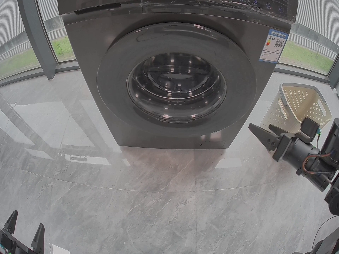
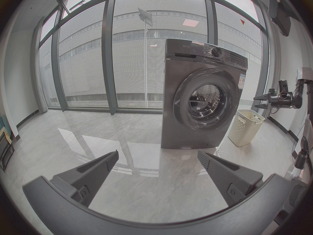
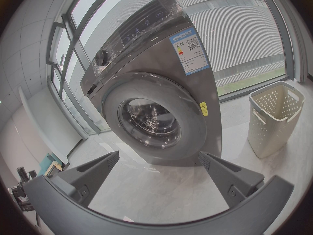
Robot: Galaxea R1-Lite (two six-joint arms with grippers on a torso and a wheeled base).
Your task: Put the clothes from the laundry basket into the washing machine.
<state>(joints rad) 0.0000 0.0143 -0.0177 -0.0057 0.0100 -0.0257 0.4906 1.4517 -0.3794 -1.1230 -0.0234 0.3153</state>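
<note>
The grey washing machine [image 1: 176,85] stands ahead on the floor, its round glass door shut against the front. To its right sits the cream laundry basket [image 1: 300,106], and the part of its inside that I can see holds no clothes. My right gripper [image 1: 260,125] hangs open in front of the basket, at the machine's lower right corner, holding nothing. My left gripper [image 1: 26,224] is low at the near left, open, far from the machine. The left wrist view has the machine [image 2: 202,101], the basket [image 2: 245,128] and the right gripper [image 2: 259,101] farther off.
Glossy grey floor tiles [image 1: 159,201] spread wide in front of the machine. Tall windows with dark frames [image 2: 109,49] stand behind it. In the right wrist view the basket [image 3: 274,118] sits close beside the machine [image 3: 153,121].
</note>
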